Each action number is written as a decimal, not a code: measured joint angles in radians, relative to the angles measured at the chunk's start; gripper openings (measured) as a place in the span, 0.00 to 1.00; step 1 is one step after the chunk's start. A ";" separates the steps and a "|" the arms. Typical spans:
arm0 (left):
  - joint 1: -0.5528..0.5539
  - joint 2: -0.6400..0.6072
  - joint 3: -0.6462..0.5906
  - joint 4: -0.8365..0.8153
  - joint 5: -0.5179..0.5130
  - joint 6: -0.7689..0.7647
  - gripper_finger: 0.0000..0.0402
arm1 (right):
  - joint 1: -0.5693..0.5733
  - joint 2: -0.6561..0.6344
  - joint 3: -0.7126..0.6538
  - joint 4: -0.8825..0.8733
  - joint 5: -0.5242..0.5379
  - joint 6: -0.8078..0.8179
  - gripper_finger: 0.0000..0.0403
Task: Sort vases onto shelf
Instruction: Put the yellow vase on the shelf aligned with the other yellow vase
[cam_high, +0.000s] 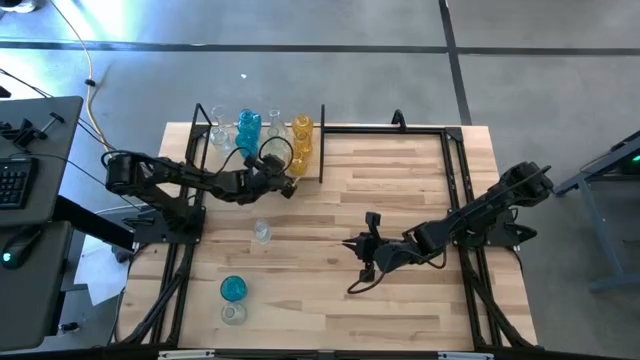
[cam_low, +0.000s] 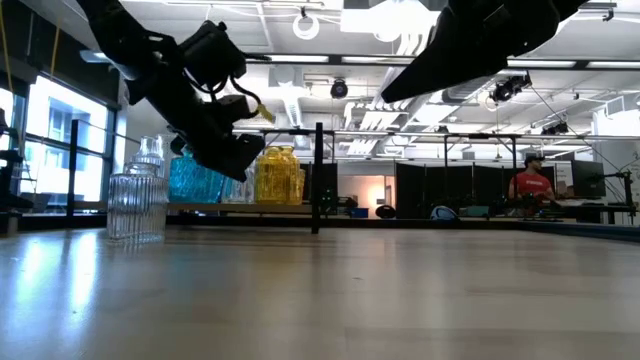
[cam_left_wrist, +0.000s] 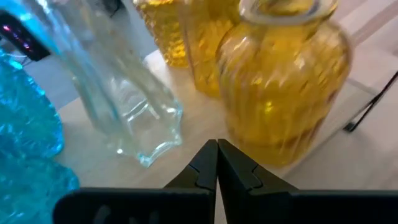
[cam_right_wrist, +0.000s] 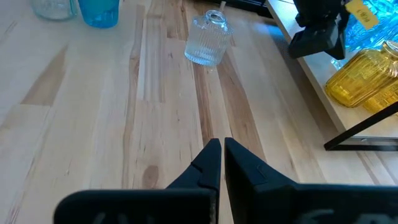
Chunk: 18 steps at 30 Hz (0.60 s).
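The shelf (cam_high: 322, 145) stands at the table's far left and carries several vases: clear (cam_left_wrist: 130, 106), teal (cam_left_wrist: 25, 124) and amber (cam_left_wrist: 283, 74), all upright on its plank (cam_left_wrist: 186, 127). My left gripper (cam_left_wrist: 216, 163) is shut just in front of the nearest amber vase, at the shelf's near edge (cam_high: 287, 186). Out on the table stand a ribbed clear vase (cam_high: 262, 232), a teal vase (cam_high: 233, 288) and another clear one (cam_high: 233, 313). My right gripper (cam_right_wrist: 221, 158) hangs shut over bare wood at mid-table (cam_high: 365, 247). My left gripper's shut tips (cam_left_wrist: 211, 152) stand close to the foot of the nearest amber vase (cam_left_wrist: 255, 140), slanting down from the table's left side. I cannot tell whether they touch it. Nothing is between the fingers.
A black frame rail (cam_high: 385, 128) runs along the table's far edge, right of the shelf. Bare wood lies between the two arms and along the near edge. A person in red (cam_low: 530, 185) sits far off in the room behind.
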 joint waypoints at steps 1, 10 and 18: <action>0.000 0.000 0.000 0.013 0.007 0.007 0.00 | 0.000 0.000 0.000 0.000 0.000 0.000 0.00; 0.011 0.000 0.000 0.070 0.042 0.017 0.00 | 0.000 0.000 0.000 0.000 0.000 0.008 0.00; 0.020 0.000 0.000 0.086 0.054 0.017 0.00 | 0.000 0.000 0.000 0.000 0.000 0.008 0.00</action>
